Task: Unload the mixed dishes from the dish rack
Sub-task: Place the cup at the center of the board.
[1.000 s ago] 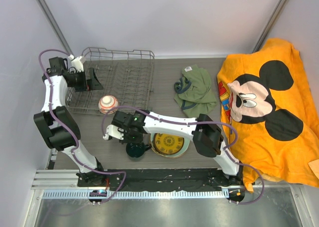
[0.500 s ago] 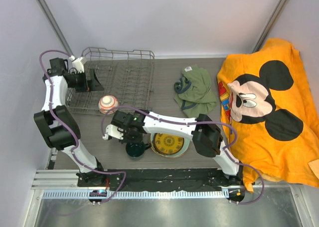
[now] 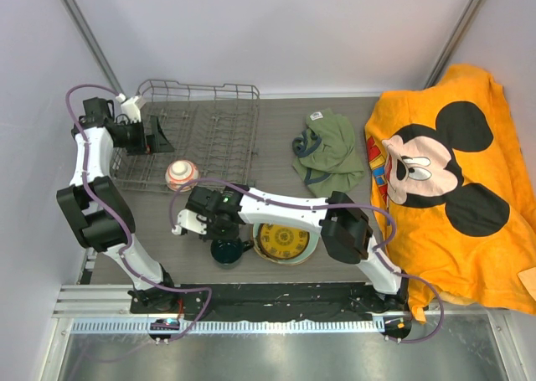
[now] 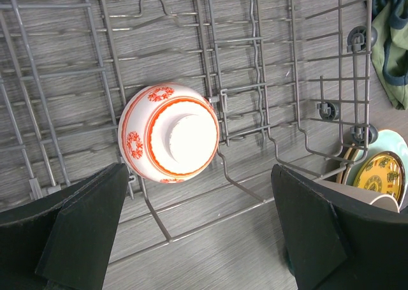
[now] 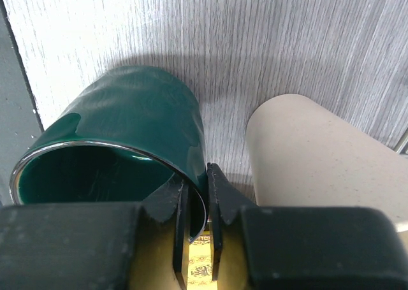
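Observation:
The grey wire dish rack [image 3: 209, 130] stands at the back left. A small red-and-white bowl [image 3: 182, 175] lies upside down at its near edge; it also shows in the left wrist view [image 4: 169, 134]. My left gripper [image 3: 156, 136] is open and empty above the rack's left end, its fingers [image 4: 76, 232] wide apart. My right gripper [image 5: 196, 226] is shut on the wall of the dark green mug [image 5: 127, 143], which sits on the table in front of the rack [image 3: 226, 251]. A beige cup [image 5: 319, 156] stands right beside the mug. The yellow patterned plate [image 3: 283, 240] lies on a pale green plate [image 4: 390, 139].
An olive-green cloth [image 3: 331, 151] lies right of the rack. A large orange Mickey Mouse towel [image 3: 452, 172] covers the table's right side. The enclosure walls are close behind and left of the rack.
Almost nothing. The right arm has shifted very slightly left with the mug still in its grip. The left arm has not visibly moved.

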### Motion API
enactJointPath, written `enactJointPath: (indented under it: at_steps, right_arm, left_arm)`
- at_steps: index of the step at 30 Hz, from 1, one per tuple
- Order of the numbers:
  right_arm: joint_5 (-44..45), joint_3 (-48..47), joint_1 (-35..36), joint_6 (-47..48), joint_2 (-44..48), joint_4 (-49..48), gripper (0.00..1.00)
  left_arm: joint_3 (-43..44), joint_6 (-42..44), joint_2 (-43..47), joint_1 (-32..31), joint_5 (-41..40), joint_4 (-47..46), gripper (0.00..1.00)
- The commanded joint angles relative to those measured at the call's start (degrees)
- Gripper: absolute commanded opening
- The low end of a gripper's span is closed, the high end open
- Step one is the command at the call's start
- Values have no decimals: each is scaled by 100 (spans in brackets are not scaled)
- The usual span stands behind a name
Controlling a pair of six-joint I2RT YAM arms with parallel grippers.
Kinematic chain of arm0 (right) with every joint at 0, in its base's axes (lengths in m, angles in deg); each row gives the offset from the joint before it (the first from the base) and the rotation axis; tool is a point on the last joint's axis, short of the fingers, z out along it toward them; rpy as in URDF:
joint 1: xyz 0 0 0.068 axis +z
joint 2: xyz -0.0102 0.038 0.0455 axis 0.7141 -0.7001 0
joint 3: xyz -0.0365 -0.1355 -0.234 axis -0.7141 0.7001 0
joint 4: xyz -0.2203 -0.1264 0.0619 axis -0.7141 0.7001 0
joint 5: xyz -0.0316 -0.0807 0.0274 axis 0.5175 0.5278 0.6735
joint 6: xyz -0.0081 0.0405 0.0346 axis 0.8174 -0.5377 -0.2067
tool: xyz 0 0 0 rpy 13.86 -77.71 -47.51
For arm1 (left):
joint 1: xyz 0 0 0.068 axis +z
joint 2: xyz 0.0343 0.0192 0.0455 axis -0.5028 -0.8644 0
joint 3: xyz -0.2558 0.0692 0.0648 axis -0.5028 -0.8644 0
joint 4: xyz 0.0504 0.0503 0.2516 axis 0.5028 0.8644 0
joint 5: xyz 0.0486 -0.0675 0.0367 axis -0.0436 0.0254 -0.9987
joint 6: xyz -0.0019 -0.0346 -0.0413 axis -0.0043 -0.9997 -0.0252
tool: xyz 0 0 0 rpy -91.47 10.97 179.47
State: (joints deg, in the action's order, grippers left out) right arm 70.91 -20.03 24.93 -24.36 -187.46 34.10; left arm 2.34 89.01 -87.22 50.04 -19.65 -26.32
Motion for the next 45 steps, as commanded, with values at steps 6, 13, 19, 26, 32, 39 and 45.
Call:
enactJointPath:
  at_steps: [6, 13, 19, 26, 32, 39, 45]
  right_arm:
    - [-31, -321, 25, -34, 87, -17, 26]
    - [4, -268, 43, -60, 148, -34, 31]
    - [92, -242, 69, -78, 271, -25, 33]
    - [250, -110, 157, -87, 517, -60, 34]
    - [470, -127, 166, -87, 710, -69, 36]
    - [601, -145, 166, -78, 912, -69, 43]
    - [751, -110, 166, -69, 1141, -78, 50]
  left_arm:
    - [-20, 96, -35, 53, 181, -48, 100]
    - [-20, 87, 9, 62, 216, -21, 100]
    - [6, 60, 44, 62, 225, 5, 100]
    - [-29, 60, 70, 62, 207, 14, 100]
    - [-20, 60, 149, 53, -3, -30, 100]
    - [147, 507, 193, -43, -486, 250, 100]
    - [103, 974, 246, -394, -1119, 506, 100]
